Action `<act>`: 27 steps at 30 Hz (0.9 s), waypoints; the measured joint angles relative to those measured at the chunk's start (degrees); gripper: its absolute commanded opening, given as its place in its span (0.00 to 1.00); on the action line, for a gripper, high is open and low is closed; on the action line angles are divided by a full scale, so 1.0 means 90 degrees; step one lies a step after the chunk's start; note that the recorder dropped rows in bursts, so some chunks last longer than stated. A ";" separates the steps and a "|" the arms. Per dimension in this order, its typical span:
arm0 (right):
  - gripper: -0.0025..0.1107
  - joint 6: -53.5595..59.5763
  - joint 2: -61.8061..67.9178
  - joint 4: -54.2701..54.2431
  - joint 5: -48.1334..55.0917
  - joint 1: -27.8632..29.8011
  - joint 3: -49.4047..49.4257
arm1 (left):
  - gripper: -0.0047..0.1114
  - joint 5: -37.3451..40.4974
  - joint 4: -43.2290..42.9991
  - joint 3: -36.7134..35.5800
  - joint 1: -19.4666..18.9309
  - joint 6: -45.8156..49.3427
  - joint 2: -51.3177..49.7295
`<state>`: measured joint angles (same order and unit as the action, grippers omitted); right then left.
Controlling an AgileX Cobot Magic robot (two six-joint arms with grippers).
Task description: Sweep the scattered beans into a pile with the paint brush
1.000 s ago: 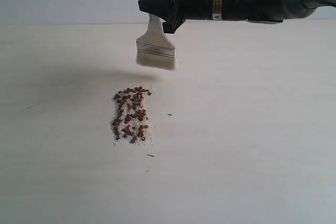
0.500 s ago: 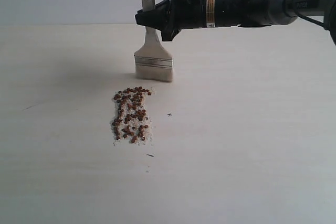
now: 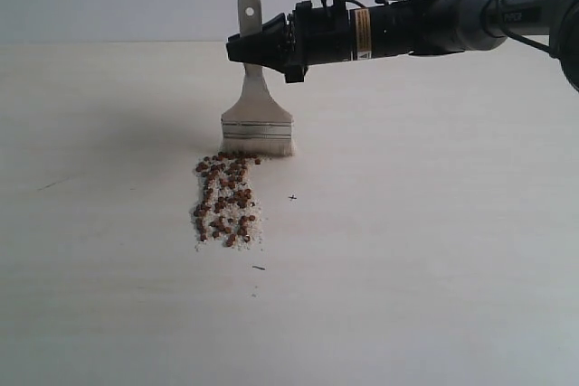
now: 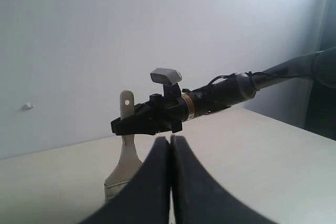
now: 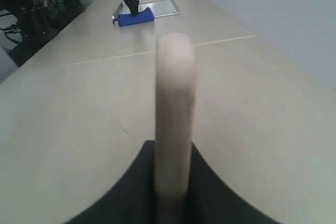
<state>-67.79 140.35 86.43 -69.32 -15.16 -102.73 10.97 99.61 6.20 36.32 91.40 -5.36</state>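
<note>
Beans point(image 3: 226, 201), dozens of tiny round reddish-brown ones, lie in a narrow patch running from 12 to 6 o'clock on the pale surface point(image 3: 434, 250). They are mixed with fine white grains point(image 3: 256, 223) that show most along the patch's 3 o'clock edge and its 6 o'clock end. The beans sit packed close, several touching, with a few strays at the 12 o'clock end.

Right at that 12 o'clock end stands the paint brush point(image 3: 257, 119), nearly upright. Its off-white bristles point(image 3: 259, 146) are down on the surface, at or just beside the nearest beans. Above the bristles comes a silver ferrule point(image 3: 258, 128). The pale wooden handle point(image 3: 251, 24) above it narrows and ends in a rounded tip with a hole.

The right end effector point(image 3: 262, 47), black and reaching in from 3 o'clock, pinches the handle about halfway up. In the right wrist view the handle shows edge-on between the dark fingers.

The left end effector point(image 4: 170, 148) hangs apart from the brush with its two dark fingers pressed together and nothing between them.

A small dark mark point(image 3: 292, 197) sits on the surface at 3 o'clock of the beans.
</note>
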 measured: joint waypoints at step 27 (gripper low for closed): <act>0.02 -0.0942 0.0021 0.0325 -0.0078 -0.0011 -0.0016 | 0.04 0.0000 0.0000 0.0000 0.0000 0.0000 0.0000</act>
<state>-76.27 140.54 89.36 -70.02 -15.26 -102.87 10.97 99.61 6.20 36.32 91.40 -5.36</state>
